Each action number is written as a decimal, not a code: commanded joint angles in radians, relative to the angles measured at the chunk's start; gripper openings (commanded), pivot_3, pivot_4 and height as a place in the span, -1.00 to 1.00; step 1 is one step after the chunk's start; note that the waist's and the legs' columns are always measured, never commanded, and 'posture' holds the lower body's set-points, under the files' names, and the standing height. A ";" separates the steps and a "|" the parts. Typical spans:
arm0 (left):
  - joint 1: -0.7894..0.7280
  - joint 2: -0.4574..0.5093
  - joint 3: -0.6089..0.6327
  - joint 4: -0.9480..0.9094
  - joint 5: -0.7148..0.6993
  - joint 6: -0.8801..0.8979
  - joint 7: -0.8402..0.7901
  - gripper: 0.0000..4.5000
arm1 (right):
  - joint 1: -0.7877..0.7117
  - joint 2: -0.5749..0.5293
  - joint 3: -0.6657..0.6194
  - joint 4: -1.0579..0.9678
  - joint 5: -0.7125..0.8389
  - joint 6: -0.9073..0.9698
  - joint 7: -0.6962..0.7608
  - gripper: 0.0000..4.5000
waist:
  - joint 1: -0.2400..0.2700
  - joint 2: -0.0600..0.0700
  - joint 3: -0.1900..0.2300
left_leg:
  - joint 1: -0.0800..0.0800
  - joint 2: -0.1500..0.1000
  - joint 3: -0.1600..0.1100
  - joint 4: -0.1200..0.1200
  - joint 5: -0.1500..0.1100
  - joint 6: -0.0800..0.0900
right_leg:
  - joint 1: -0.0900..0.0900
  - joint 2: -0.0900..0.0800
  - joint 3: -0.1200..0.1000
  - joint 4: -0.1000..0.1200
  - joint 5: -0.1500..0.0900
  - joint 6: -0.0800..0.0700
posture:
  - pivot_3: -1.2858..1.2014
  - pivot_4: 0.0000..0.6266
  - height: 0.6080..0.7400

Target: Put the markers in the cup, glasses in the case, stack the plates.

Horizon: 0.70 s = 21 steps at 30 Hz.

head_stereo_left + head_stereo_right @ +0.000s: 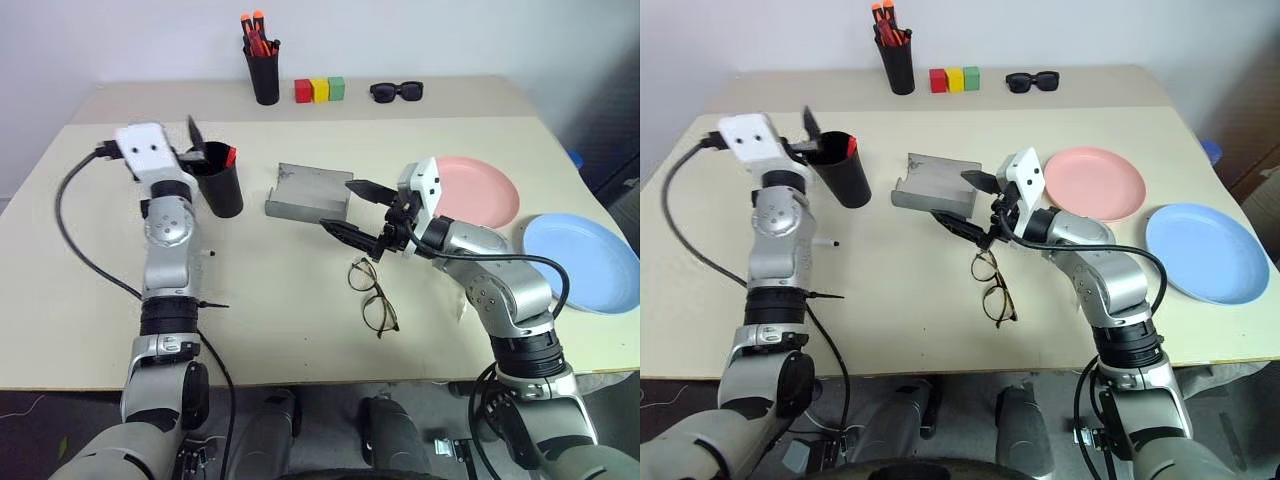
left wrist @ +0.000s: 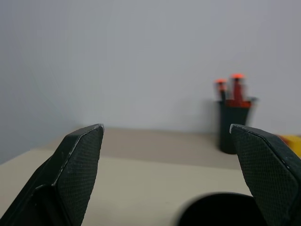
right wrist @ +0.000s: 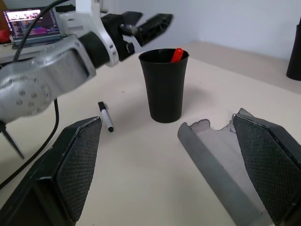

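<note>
**Already one marker in, one left on the table**

Upright in the cup [image 3: 164,84] stands the red-capped marker [image 3: 176,54]; the thinner marker [image 3: 106,117] lies beside it; left gripper [image 1: 196,143] hovers above the rim, jaws apart, presumably having released; right gripper [image 1: 355,210], jaws apart, waits over the open case [image 1: 305,192].

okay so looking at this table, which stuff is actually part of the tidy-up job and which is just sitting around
Part of the job: red-capped marker in the cup; black and white marker on the table; glasses; open grey case; pink plate; blue plate.

Just lying about: pen holder, coloured blocks, sunglasses.
</note>
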 commanded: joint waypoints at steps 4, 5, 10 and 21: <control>0.035 -0.040 0.161 -0.364 0.013 0.539 0.258 0.99 | -0.010 -0.041 -0.038 0.007 0.004 -0.041 0.053 1.00 | -0.001 0.000 0.000 | 0.000 0.000 0.000 0.000 0.000 0.000 | 0.000 0.000 0.000 0.001 0.000 0.000 | 0.03 -0.52 1.00; 0.039 -0.066 0.184 -0.420 0.004 0.649 0.287 0.99 | -0.010 -0.047 -0.039 0.013 0.005 -0.045 0.066 1.00 | -0.001 0.000 0.000 | 0.000 0.000 0.000 0.000 0.000 0.000 | 0.000 0.000 0.000 0.001 0.000 0.000 | 0.03 -0.52 1.00; 0.000 -0.222 0.299 -0.554 -0.010 1.092 0.388 0.99 | -0.016 -0.078 -0.033 0.047 0.007 -0.064 0.132 1.00 | 0.007 -0.001 0.000 | 0.000 -0.001 -0.001 0.002 0.000 0.000 | 0.002 0.000 -0.001 0.001 0.000 0.001 | 0.03 -0.52 1.00; -0.223 -0.445 0.550 -0.454 0.006 1.319 0.492 0.99 | -0.003 -0.085 -0.030 0.073 -0.002 -0.091 0.170 1.00 | 0.005 -0.005 0.001 | 0.000 0.000 -0.001 0.003 0.000 -0.001 | 0.002 0.000 -0.002 0.000 0.000 0.001 | 0.03 -0.52 1.00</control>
